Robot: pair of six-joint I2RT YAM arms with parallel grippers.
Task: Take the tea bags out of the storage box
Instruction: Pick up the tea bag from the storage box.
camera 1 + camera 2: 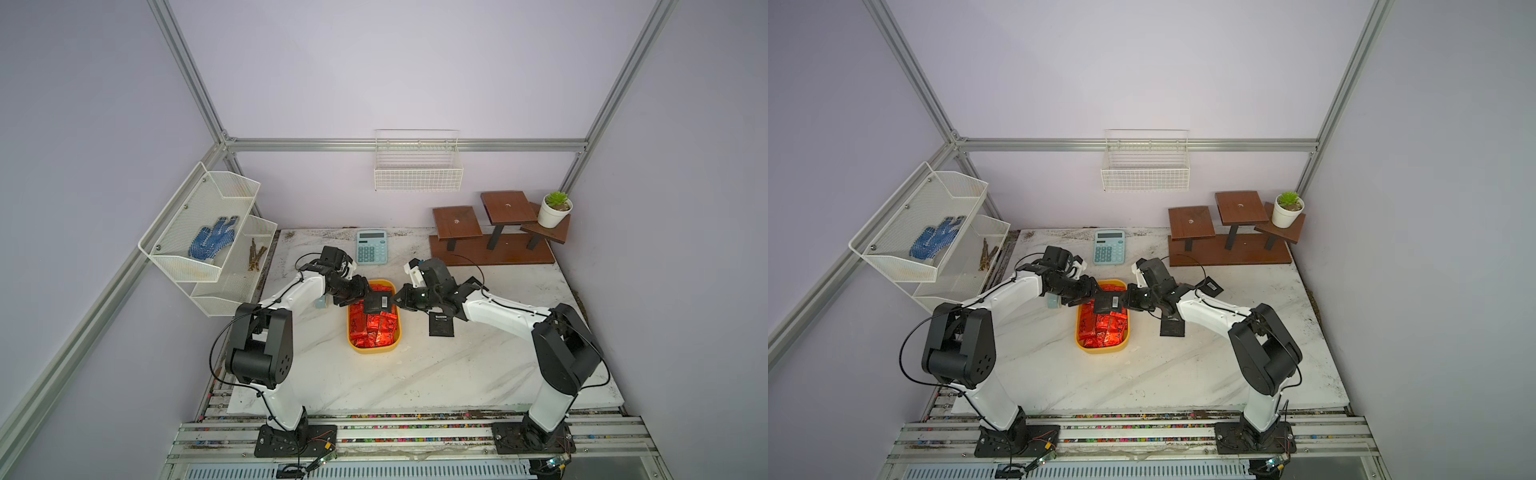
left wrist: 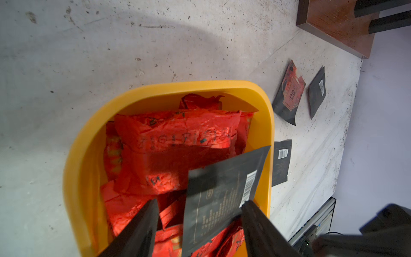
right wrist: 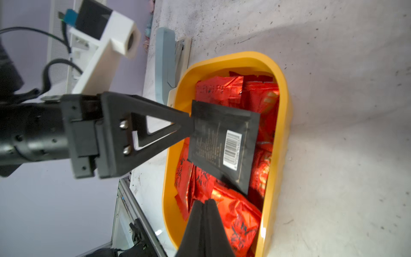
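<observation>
Left wrist cam first: the left claw (image 2: 200, 201) has its fingers spread well apart over the yellow storage box (image 2: 178, 86), and a black sachet (image 2: 222, 195) with a white barcode label sits tilted between them. Its barcode corner is right up against one finger, with a clear gap on the other side. In both top views that sachet rests at the end of the box nearest the calculator (image 1: 372, 247), on top of the red sachets (image 2: 178, 133) that fill the tub, and it throws a shadow on them.

Right wrist cam shows the right claw (image 3: 204, 201) with both fingers pressed flat together, tips low over the red pile and just short of the black sachet's edge. From above, the tips look like they meet that edge, so honestly I can't tell if it's pinched a corner or closed on nothing.

Out on the desk (image 2: 133, 44), on the robot's right of the box, three more lie flat: a red-labelled sachet (image 2: 290, 93), a far barcode sachet (image 2: 318, 91) beside it, and a near barcode sachet (image 2: 281, 162) closest to the box.
</observation>
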